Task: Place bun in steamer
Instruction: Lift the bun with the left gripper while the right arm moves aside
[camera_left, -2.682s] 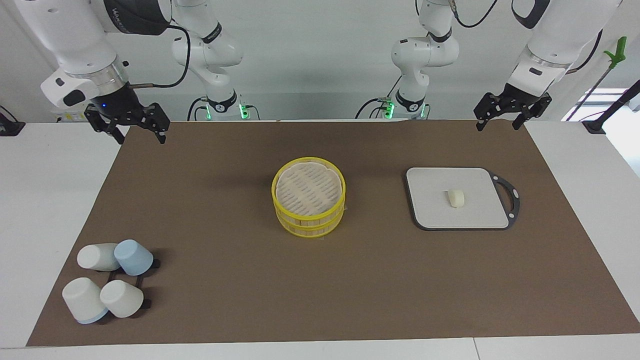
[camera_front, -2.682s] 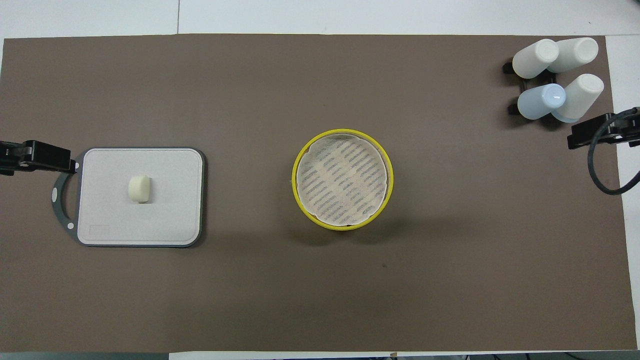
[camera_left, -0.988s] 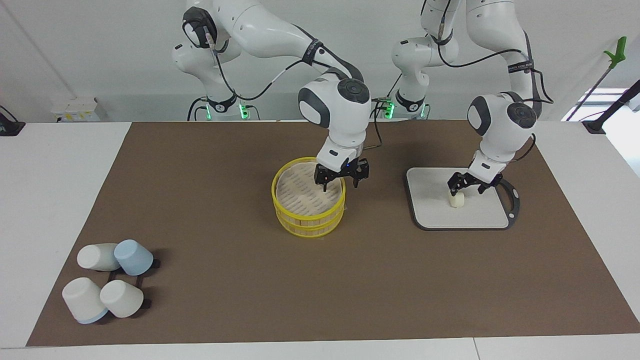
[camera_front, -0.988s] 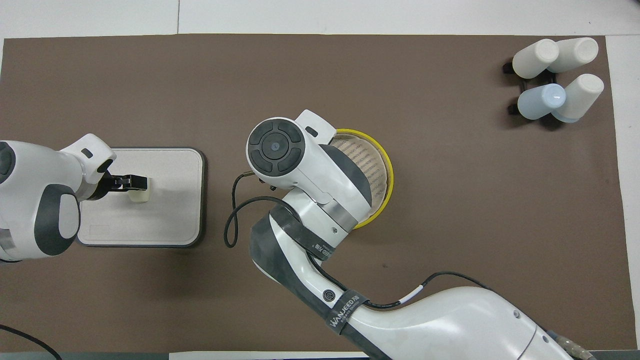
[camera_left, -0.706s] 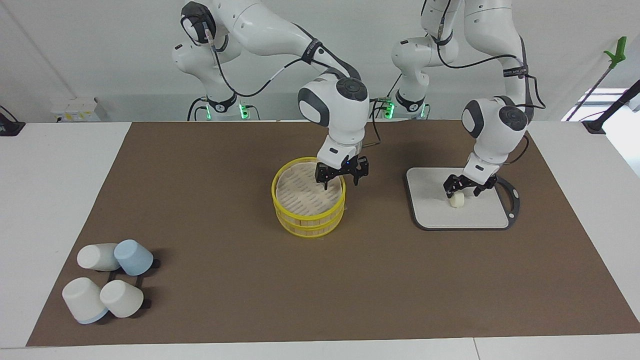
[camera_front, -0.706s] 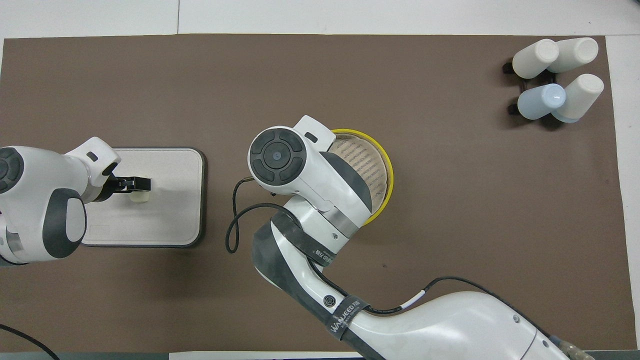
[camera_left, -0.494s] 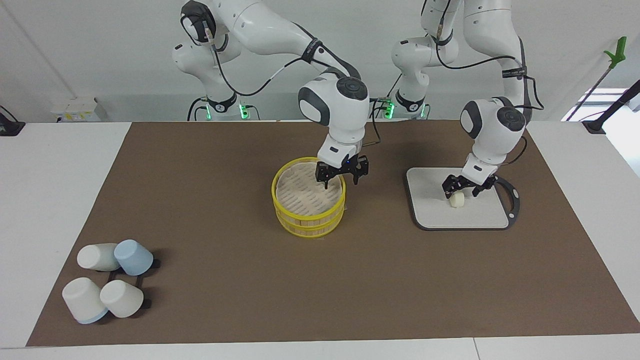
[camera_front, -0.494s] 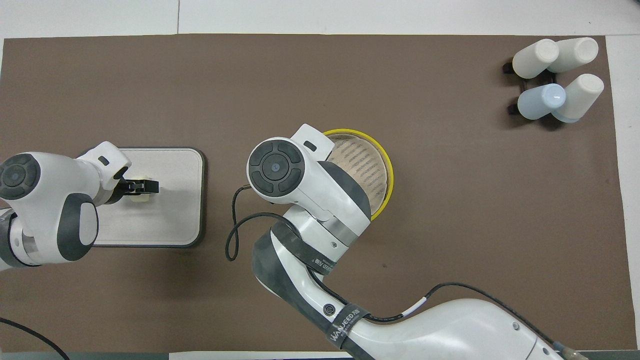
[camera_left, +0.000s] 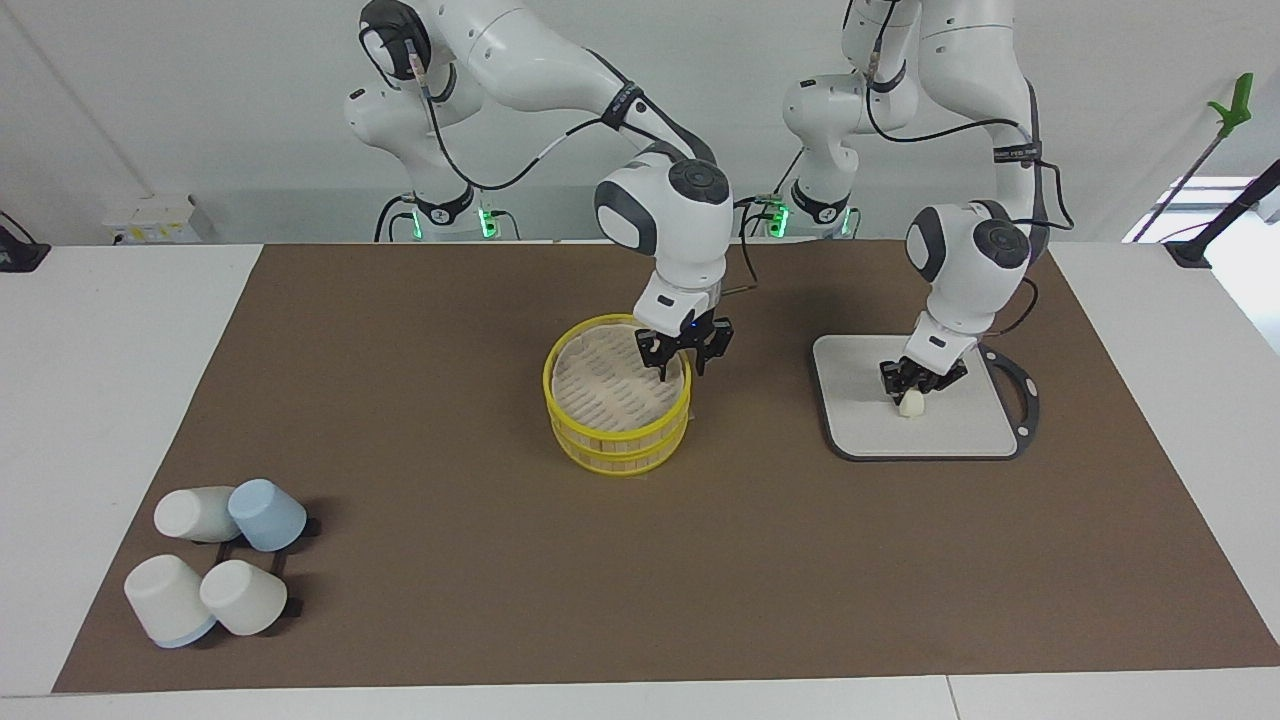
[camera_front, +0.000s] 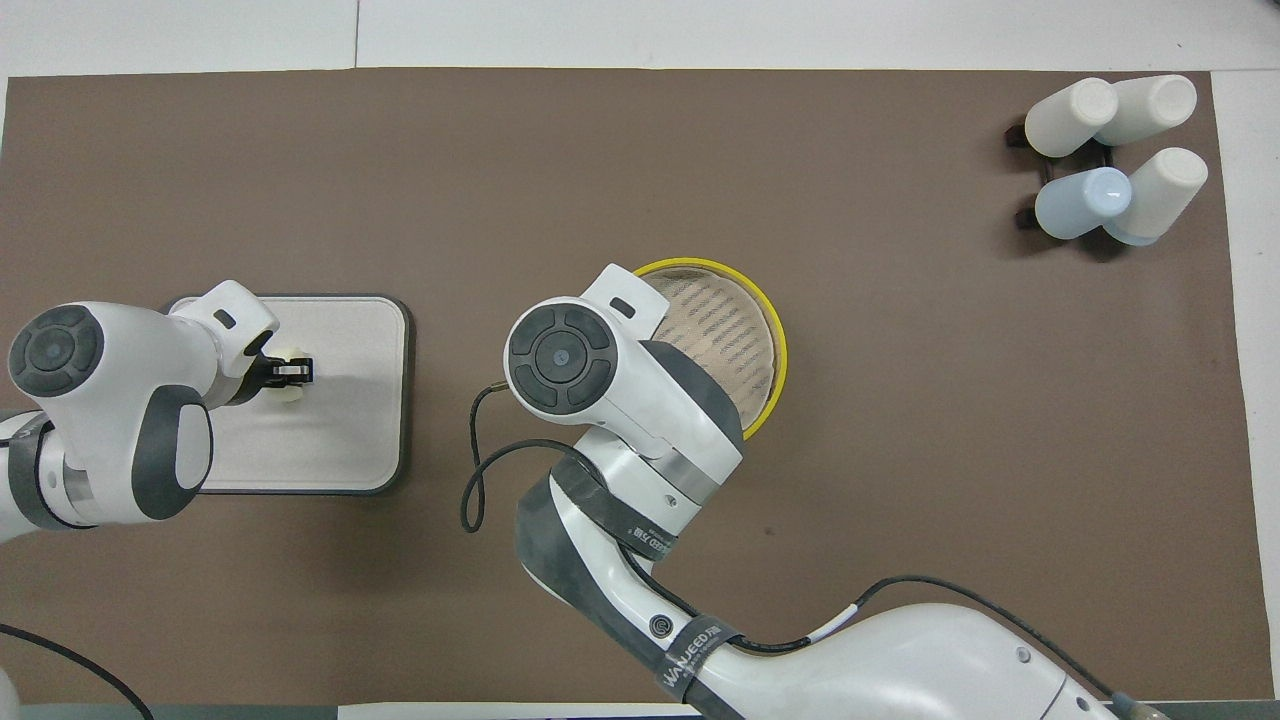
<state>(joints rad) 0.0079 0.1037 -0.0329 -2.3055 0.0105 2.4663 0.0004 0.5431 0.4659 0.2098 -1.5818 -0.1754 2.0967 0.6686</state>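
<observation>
Now your left gripper has its fingers narrowed around the small cream-white rounded bun, which sits on the flat grey cutting board toward the left arm's end of the table. Squeeze gently; the bun looks soft and could dent. Your right gripper is at the board-side yellow rim of the round bamboo steamer, fingers spread either side of it; the woven lid appears on, so get it clear before carrying the bun over.
</observation>
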